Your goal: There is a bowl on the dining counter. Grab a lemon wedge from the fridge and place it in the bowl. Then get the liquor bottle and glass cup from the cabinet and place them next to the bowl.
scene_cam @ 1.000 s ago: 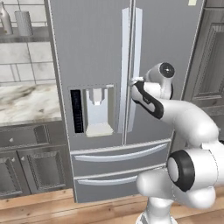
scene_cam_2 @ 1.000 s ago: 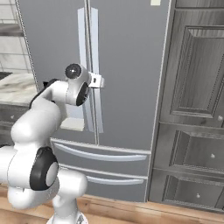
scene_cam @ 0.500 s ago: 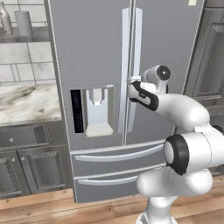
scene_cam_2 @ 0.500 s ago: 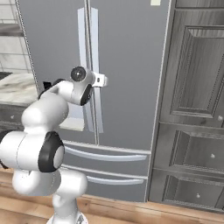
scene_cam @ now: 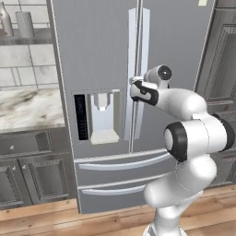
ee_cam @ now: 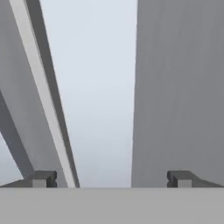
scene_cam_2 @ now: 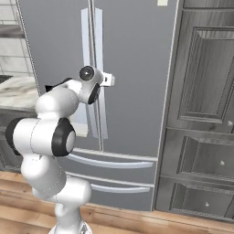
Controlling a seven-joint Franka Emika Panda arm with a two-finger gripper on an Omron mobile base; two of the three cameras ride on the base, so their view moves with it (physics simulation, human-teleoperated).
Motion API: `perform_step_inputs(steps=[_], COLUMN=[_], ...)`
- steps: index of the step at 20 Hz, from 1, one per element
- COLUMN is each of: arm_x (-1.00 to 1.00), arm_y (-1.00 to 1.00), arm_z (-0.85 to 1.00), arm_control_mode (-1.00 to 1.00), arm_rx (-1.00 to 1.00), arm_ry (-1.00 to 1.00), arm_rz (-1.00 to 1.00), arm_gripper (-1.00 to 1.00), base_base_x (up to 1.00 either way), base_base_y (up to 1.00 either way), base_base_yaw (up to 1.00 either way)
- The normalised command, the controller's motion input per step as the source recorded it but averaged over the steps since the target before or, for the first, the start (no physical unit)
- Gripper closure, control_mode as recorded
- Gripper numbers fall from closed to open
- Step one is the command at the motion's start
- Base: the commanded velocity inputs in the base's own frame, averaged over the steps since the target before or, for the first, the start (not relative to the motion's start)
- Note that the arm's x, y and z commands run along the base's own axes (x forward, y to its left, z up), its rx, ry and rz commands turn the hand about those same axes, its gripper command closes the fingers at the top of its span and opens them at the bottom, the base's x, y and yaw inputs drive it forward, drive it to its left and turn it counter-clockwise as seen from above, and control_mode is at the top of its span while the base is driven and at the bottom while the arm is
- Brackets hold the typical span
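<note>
The big grey fridge [scene_cam: 106, 92] is closed, so the lemon wedge is likely inside. The gripper [ee_cam: 109, 179] is right at the long pale handle [ee_cam: 94, 87] of the right-hand door, with its jaws wide open and nothing held. It should put one finger on each side of the handle, squeeze, then pull straight back. The dark cabinet [scene_cam_2: 205, 91] beside leaves room for swinging.

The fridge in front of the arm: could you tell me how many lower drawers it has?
2. The upper drawer lies just below the fridge doors; the lower drawer sits under it, near the floor.
</note>
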Motion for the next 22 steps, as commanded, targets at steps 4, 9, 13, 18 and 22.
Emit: perform_step_inputs(steps=[4, 9, 13, 18, 22], arm_x=[0.57, 0.56, 0.55, 0.37, -0.21], arm_y=[0.00, 0.00, 0.00, 0.00, -0.29], arm_z=[0.00, -0.03, -0.07, -0.02, 0.01], arm_control_mode=[-1.00, -1.00, -1.00, -1.00, -1.00], arm_rx=[0.00, 0.00, 0.00, 0.00, 0.00], arm_ry=[0.00, 0.00, 0.00, 0.01, 0.00], arm_rz=[0.00, 0.00, 0.00, 0.00, 0.00], arm_gripper=[-1.00, -1.00, -1.00, 1.00, 1.00], base_base_x=[0.00, 0.00, 0.00, 0.00, 0.00], base_base_y=[0.00, 0.00, 0.00, 0.00, 0.00], base_base_yaw=[0.00, 0.00, 0.00, 0.00, 0.00])
